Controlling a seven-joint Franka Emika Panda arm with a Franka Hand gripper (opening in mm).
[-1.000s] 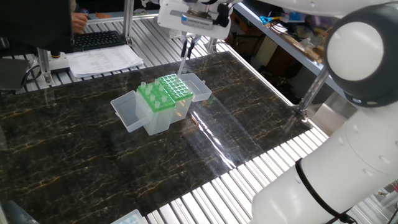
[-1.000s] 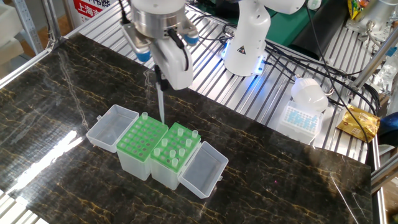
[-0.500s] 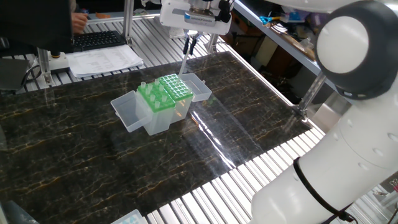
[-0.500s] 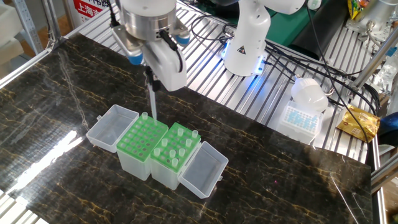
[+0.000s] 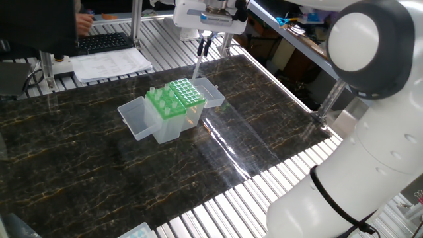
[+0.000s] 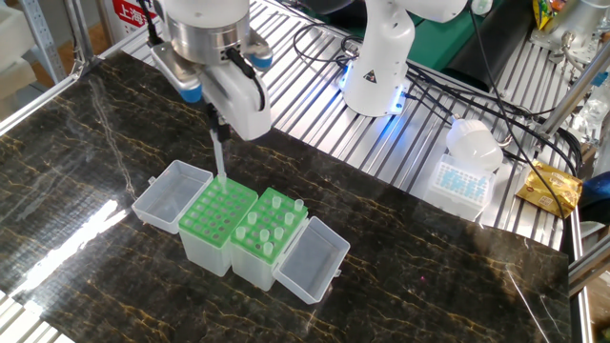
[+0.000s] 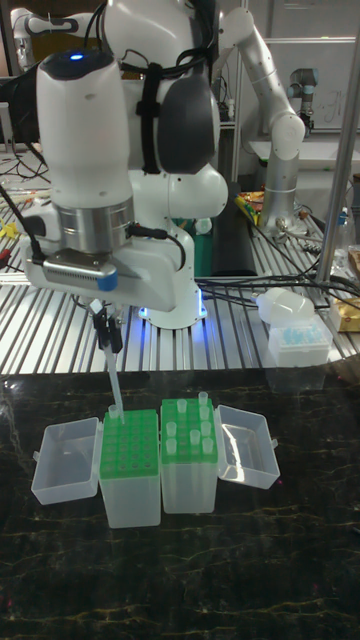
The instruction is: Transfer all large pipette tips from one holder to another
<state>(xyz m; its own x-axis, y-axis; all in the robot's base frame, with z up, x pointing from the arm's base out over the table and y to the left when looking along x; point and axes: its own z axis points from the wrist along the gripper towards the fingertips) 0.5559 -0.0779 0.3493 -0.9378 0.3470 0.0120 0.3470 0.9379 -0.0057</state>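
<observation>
Two green-topped holders stand side by side with their clear lids open. The right holder [image 6: 270, 227] carries several large pipette tips [image 6: 253, 218] standing upright. The left holder [image 6: 215, 211] shows mostly bare holes. My gripper [image 6: 217, 126] hangs above the left holder's far edge, shut on one clear tip [image 6: 220, 157] that points straight down. Its point sits at or just above the holder's back row; whether it touches is unclear. In the tall fixed view the gripper [image 7: 106, 338] holds the tip [image 7: 111, 380] over the left holder [image 7: 130, 445]. The gripper [image 5: 203, 47] also holds the tip [image 5: 197, 65] in the other view.
Open lids [image 6: 170, 191] [image 6: 313, 257] flank the holders on both sides. A closed box of blue tips [image 6: 464, 181] sits on the slatted frame at the back right. A second white robot base [image 6: 376, 57] stands behind. A keyboard [image 5: 106, 42] and papers [image 5: 112, 63] lie beyond the table.
My gripper has carried the held tip sideways, from above the seam between the two holders to the left holder's far corner. The holders have not moved.
</observation>
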